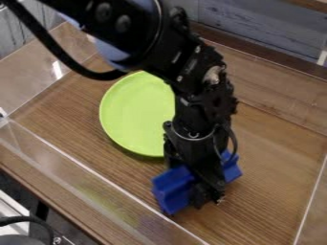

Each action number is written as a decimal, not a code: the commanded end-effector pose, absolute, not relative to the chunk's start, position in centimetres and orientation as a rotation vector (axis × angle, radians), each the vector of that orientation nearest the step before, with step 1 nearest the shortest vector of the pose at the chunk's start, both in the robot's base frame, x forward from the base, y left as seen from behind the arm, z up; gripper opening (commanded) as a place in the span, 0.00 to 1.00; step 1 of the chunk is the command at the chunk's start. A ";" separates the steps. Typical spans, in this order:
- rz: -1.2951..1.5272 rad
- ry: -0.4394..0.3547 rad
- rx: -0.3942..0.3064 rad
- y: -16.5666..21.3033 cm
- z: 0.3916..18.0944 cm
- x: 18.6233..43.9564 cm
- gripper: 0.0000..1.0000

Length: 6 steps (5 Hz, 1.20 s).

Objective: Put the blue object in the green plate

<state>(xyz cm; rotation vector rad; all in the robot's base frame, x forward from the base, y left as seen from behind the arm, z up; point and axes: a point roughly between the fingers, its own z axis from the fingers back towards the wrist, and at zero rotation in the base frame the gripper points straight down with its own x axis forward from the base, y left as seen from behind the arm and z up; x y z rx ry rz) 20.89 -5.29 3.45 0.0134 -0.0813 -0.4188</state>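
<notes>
The blue object (171,188) lies on the wooden table just in front of and to the right of the green plate (129,111). My gripper (202,186) points straight down onto the middle of the block. Its dark fingers (193,178) clasp the block from both sides, so blue ends stick out to the left and right. The black arm reaches in from the upper left and hides the plate's right rim. The block rests on the table and lies outside the plate.
The plate and block lie on a wooden surface (274,144) enclosed by clear plastic walls (52,158) at the left and front. Something blue (107,50) shows behind the arm near the top.
</notes>
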 end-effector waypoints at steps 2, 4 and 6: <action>-0.392 -0.120 0.019 -5.1 4.5 22.0 0.00; -0.379 -0.123 0.025 -4.9 4.9 22.1 0.00; -0.369 -0.127 0.030 -4.6 5.2 22.3 0.00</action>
